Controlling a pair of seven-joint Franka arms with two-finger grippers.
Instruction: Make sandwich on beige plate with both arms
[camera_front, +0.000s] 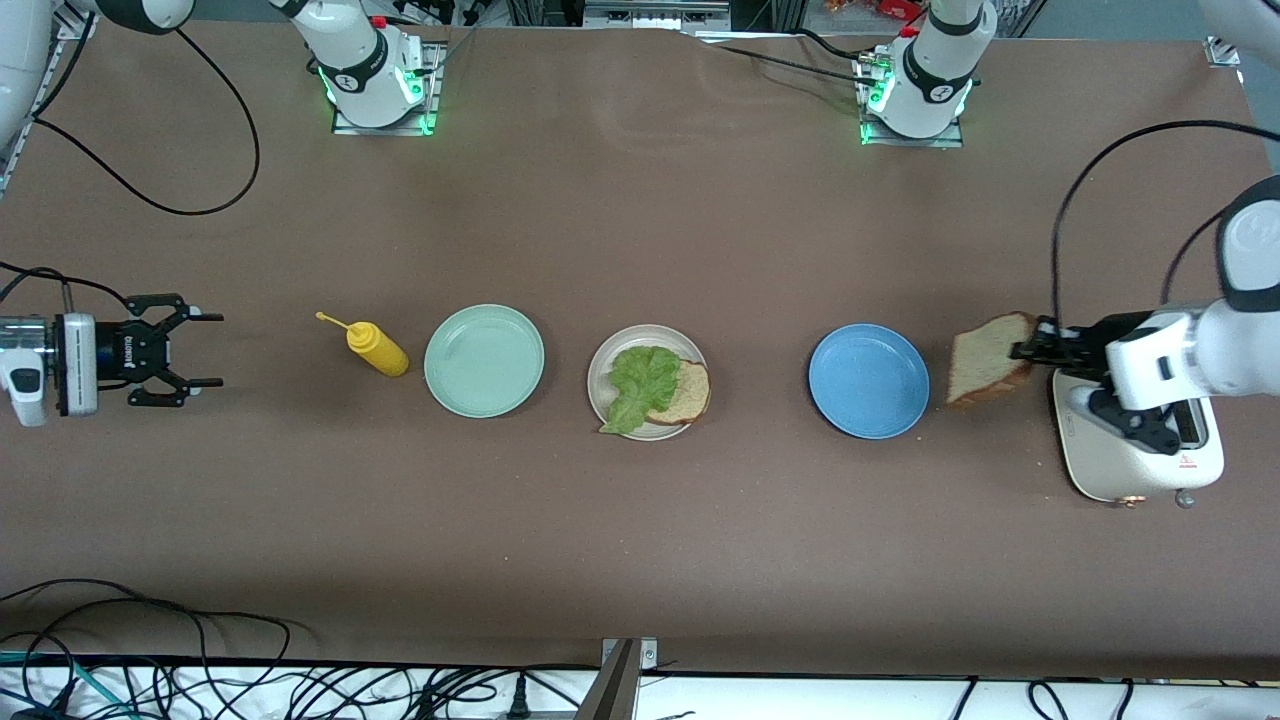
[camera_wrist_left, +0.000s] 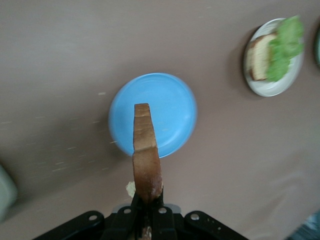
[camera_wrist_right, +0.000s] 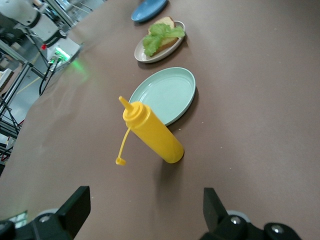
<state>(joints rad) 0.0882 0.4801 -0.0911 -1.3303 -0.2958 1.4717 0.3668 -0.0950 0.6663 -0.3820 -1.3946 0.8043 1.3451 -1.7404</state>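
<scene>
Front view: left pincer (camera_front: 1030, 350) is clamped on a bread slice (camera_front: 988, 358), held on edge in the air between the blue plate (camera_front: 868, 380) and the toaster (camera_front: 1140, 450). On the beige plate (camera_front: 605, 365), mid-surface, lettuce (camera_front: 640, 385) lies over the other slice (camera_front: 688, 392). Right pincer (camera_front: 200, 350) is moving, fingers spread wide, at the right arm's end, beside the yellow bottle (camera_front: 376, 347) and mint plate (camera_front: 484, 360).

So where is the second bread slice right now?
The second bread slice is up in the air, clamped in the left end effector, over the table between the blue plate and the toaster.
</scene>
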